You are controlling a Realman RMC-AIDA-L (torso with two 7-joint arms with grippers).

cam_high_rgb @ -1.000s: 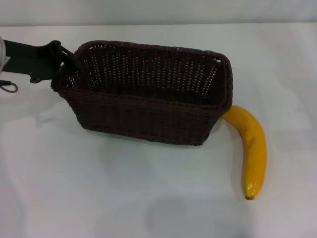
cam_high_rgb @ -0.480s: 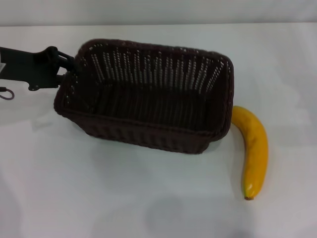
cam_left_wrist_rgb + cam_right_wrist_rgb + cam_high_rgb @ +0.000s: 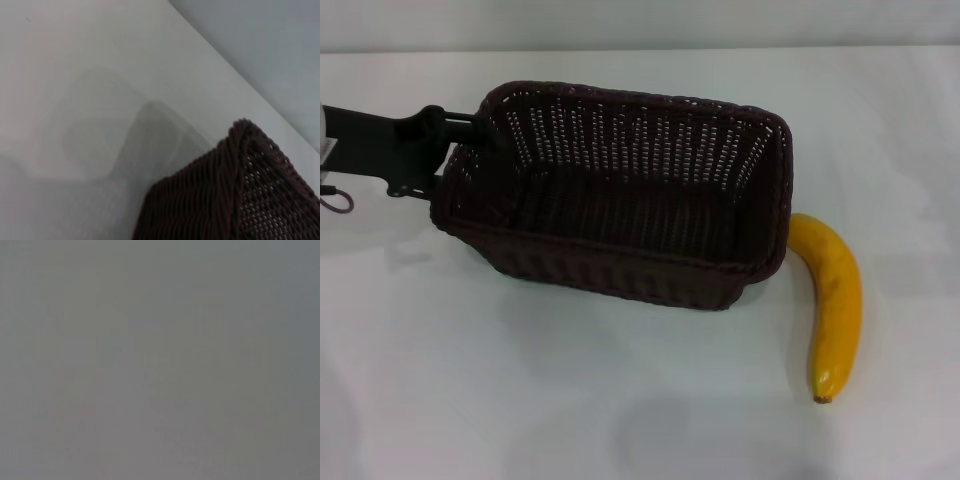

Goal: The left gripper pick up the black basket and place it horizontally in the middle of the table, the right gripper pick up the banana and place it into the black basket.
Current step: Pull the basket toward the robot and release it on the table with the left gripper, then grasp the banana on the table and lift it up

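A broad white table (image 3: pixel 520 380) is seen to carry everything in the head view. The black basket (image 3: pixel 620 200), a dark woven rectangle with slotted sides and a braided rim, is set near the middle of the table, its long side running roughly across the view. It is stood flat, with its opening facing up so that the inner floor and far wall are shown. In the left wrist view one rounded corner of the black basket (image 3: pixel 235 200) is seen close up against the table (image 3: pixel 75 100), with a soft shadow cast beside it.

The left hand (image 3: pixel 455 128) is reached in from the basket's left end and is opening at the braided rim at that short side, near the far left corner; the dark arm is stretched away from the basket toward the view's left edge.

The banana (image 3: pixel 832 305) is laid on the table just beside the basket's right end. Its upper end is touching or nearly touching the basket's right near corner, and its curve is carried away from the basket toward the viewer, ending in a small dark tip.

The right hand is shown in no view; the right wrist view is filled by a plain grey field only.
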